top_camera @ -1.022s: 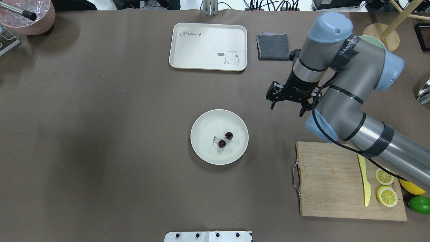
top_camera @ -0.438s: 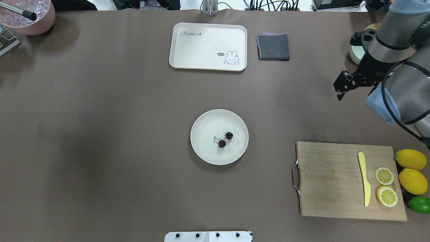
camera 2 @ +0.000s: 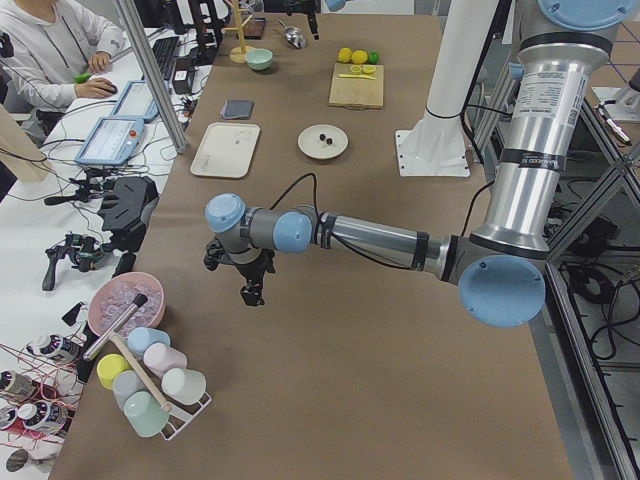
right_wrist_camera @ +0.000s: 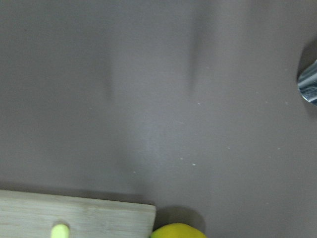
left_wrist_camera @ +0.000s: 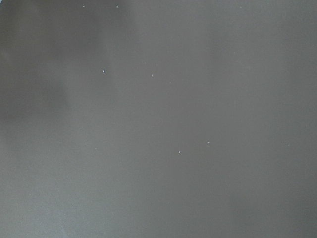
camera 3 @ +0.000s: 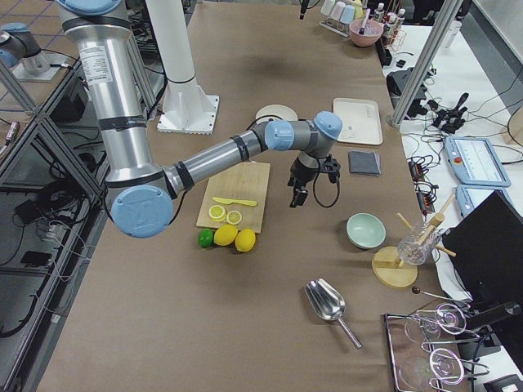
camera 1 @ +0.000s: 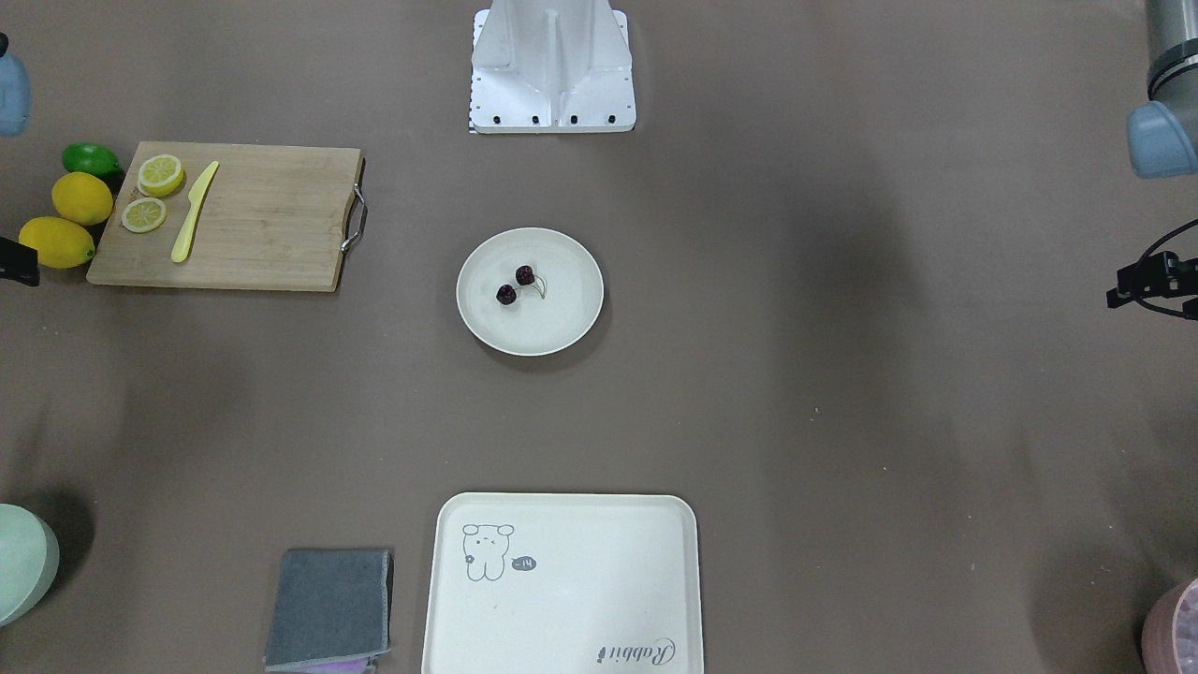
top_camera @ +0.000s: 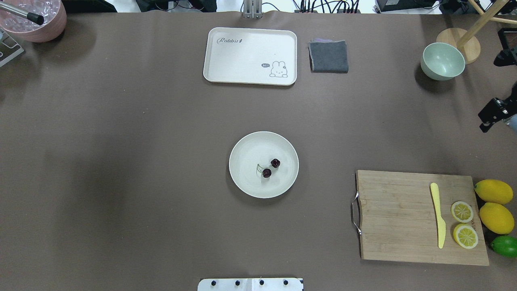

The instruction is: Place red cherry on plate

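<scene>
The red cherry [top_camera: 275, 163], a dark pair on a thin green stem, lies inside the round cream plate [top_camera: 250, 149] at mid-table, free of both grippers. The front-facing view shows the same cherry [camera 1: 525, 275] on the plate [camera 1: 562, 323]. My right gripper [top_camera: 497, 127] hangs at the far right edge, well away from the plate; it is open and holds nothing, with one finger cut off by the frame. My left gripper [camera 1: 1153, 304] is open and empty near the table's other end, also far from the plate.
A cream tray [top_camera: 250, 56] and a grey cloth [top_camera: 328, 56] lie at the back. A mint bowl [top_camera: 442, 60] is back right. The cutting board [top_camera: 404, 218] carries a yellow knife [top_camera: 438, 218] and lemon halves [top_camera: 462, 212], beside lemons [top_camera: 494, 192] and a lime [top_camera: 505, 245].
My right arm has drawn back to the right, almost out of the overhead view, uncovering the mint bowl and the lemons. Cherry and plate have not moved.
</scene>
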Controlling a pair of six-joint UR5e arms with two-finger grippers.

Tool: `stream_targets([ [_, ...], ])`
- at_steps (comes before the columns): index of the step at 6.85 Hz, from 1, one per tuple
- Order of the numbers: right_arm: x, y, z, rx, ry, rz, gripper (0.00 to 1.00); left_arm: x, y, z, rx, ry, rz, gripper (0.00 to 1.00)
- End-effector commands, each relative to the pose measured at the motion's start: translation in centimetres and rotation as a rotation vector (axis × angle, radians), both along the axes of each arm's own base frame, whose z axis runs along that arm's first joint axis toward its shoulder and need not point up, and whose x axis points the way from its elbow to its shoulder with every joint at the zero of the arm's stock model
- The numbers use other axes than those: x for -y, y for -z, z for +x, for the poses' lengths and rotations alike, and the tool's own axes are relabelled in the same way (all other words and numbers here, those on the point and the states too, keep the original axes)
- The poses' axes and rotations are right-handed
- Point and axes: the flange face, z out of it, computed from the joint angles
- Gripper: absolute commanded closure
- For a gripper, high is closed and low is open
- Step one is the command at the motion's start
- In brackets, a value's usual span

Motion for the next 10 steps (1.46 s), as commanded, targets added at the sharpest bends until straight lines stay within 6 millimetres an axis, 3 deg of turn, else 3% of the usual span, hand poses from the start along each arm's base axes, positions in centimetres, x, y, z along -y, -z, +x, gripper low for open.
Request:
stream_targets([
  [1,-2.1,-5.5,6.9,-0.009,0.004,0.004,0.00,0.0,0.0,0.2,0.001,-0.003,0.000,0.01],
  [2,-2.7,-8.3,9.0,0.000,0.013,0.004,0.00,0.0,-0.2,0.3,0.000,-0.006,-0.002,0.01],
  [4,-1.9,-11.2,9.9,0.005,0.005,0.037,0.00,0.0,0.0,0.3,-0.001,-0.006,0.002,0.01],
  [10,-1.9,-12.1,10.7,0.000,-0.022,0.046,0.00,0.0,0.3,0.2,-0.003,-0.005,0.009,0.01],
])
